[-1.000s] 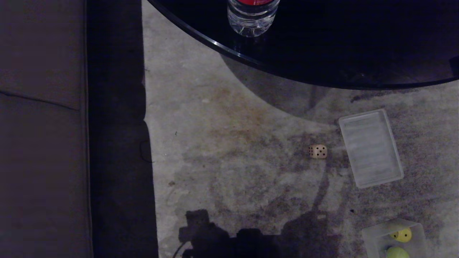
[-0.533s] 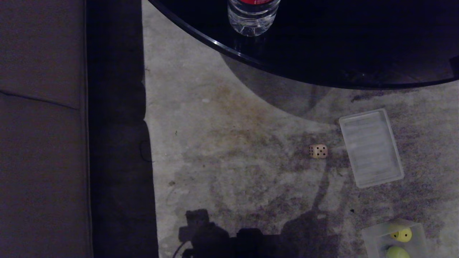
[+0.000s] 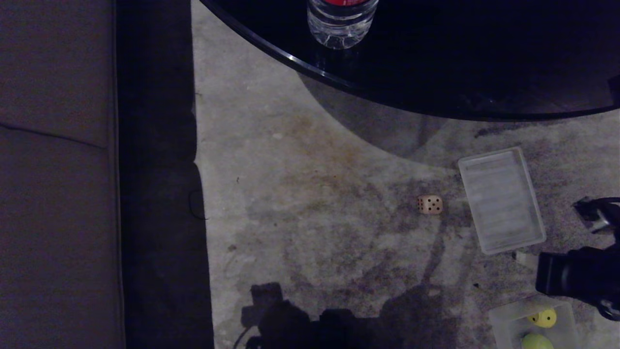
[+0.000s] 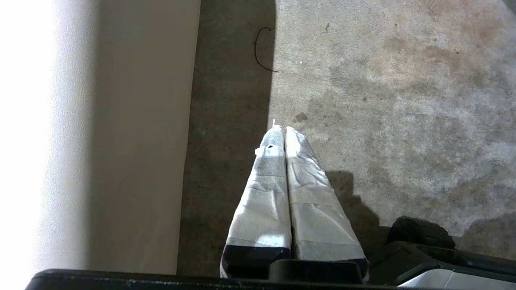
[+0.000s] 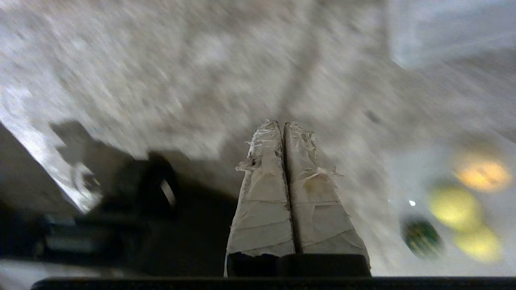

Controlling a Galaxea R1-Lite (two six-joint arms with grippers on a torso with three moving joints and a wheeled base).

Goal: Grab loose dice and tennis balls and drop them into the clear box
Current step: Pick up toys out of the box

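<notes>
A beige die (image 3: 429, 204) with dark pips lies alone on the stained grey carpet (image 3: 310, 194), just to the left of a flat ribbed lid (image 3: 501, 199) that rests on the carpet in front of a dark round table (image 3: 484, 58). A clear plastic bottle (image 3: 342, 22) stands on that table near its edge. At the lower right corner of the head view sits the clear box (image 3: 503, 320), cut off by the picture's border; inside it a yellow die (image 3: 542, 317) lies beside a tennis ball (image 3: 536, 341). The right arm (image 3: 576, 276) shows as a dark shape at the right edge, between the lid and the box and above the box's far end; its pale fingertips are visible in that view just below the lid. In the right wrist view the right gripper (image 5: 283, 125) has its two taped fingers pressed together with nothing between them, hanging over bare carpet; the scene there is blurred, with the box and its yellow and green contents (image 5: 455, 205) off to one side and a corner of the lid (image 5: 443, 32) beyond. In the left wrist view the left gripper (image 4: 282, 129) is likewise closed and empty, pointing down at the carpet beside the shadowed base of a sofa (image 4: 121, 141). The sofa (image 3: 58, 174) fills the left side of the head view, well apart from the beige die.
</notes>
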